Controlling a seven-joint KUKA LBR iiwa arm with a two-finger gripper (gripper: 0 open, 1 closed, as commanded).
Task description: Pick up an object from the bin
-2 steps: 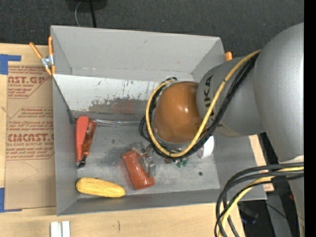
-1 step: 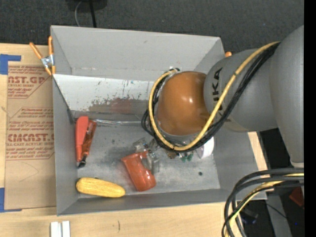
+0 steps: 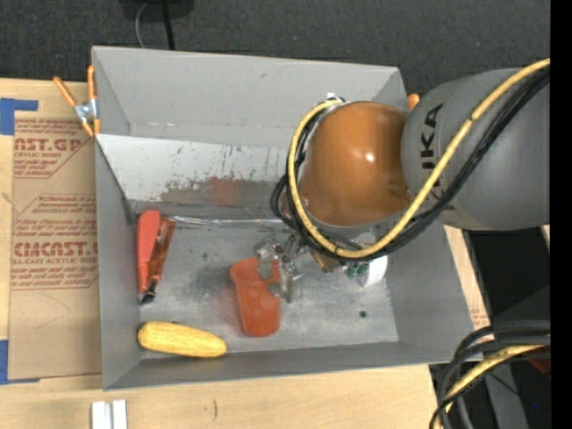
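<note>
Orange-red cup (image 3: 256,309) lies with long axis up-down in view, jaws apart at its upper end.

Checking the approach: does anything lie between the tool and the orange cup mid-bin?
Nothing visible does. The tool is right at the upper end of the orange cup; the yellow corn cob and red item lie apart, leftward.

"KA" on the arm (image 3: 500,177); "ALL-CAST ACRYLIC SHEET" on cardboard (image 3: 45,204)

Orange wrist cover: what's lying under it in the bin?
A small white and green thing pokes out at its lower right edge. The rest, and the bin floor beneath the cover, is hidden.
</note>
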